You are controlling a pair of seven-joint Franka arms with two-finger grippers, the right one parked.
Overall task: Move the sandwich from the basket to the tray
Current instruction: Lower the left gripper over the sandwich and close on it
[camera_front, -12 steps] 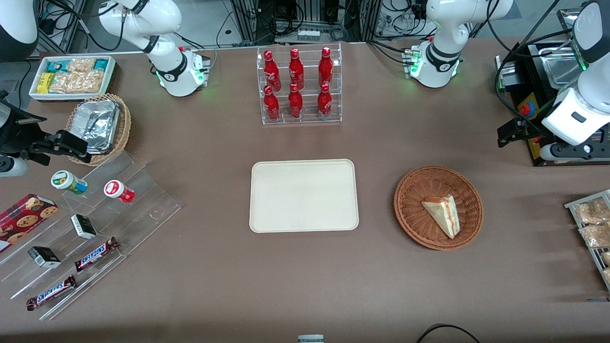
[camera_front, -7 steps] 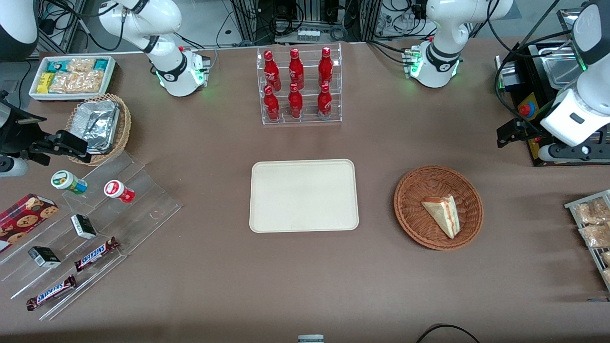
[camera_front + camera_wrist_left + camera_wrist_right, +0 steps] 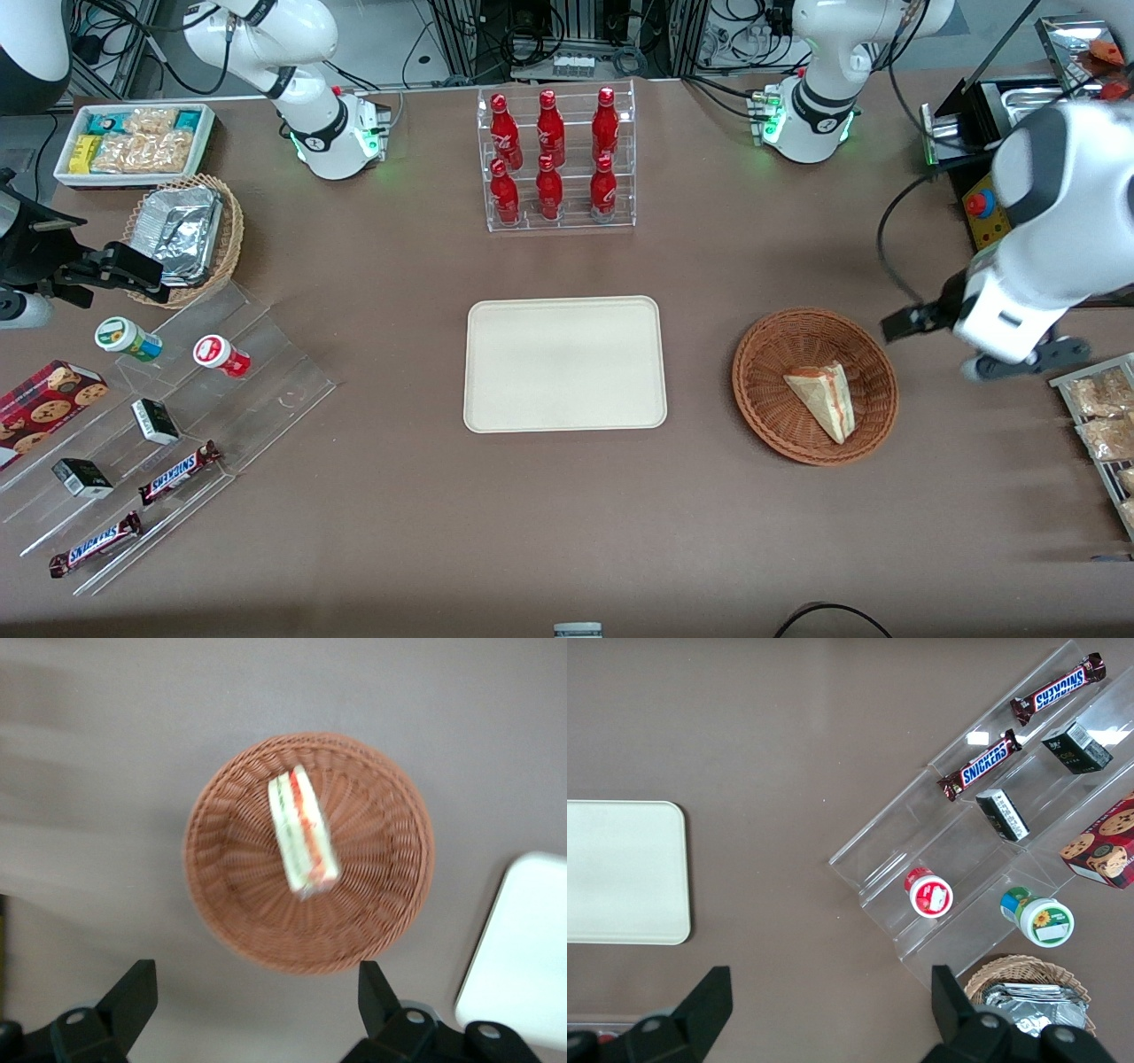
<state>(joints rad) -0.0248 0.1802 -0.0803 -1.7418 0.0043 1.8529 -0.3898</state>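
Since the earlier frame, our gripper (image 3: 248,1010) is swinging in toward the basket (image 3: 815,385), hovering above it with fingers spread wide; the sandwich (image 3: 824,400) is lying inside, untouched.

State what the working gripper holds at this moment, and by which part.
Nothing. The gripper is open and hangs above the basket; the sandwich lies untouched in the basket.
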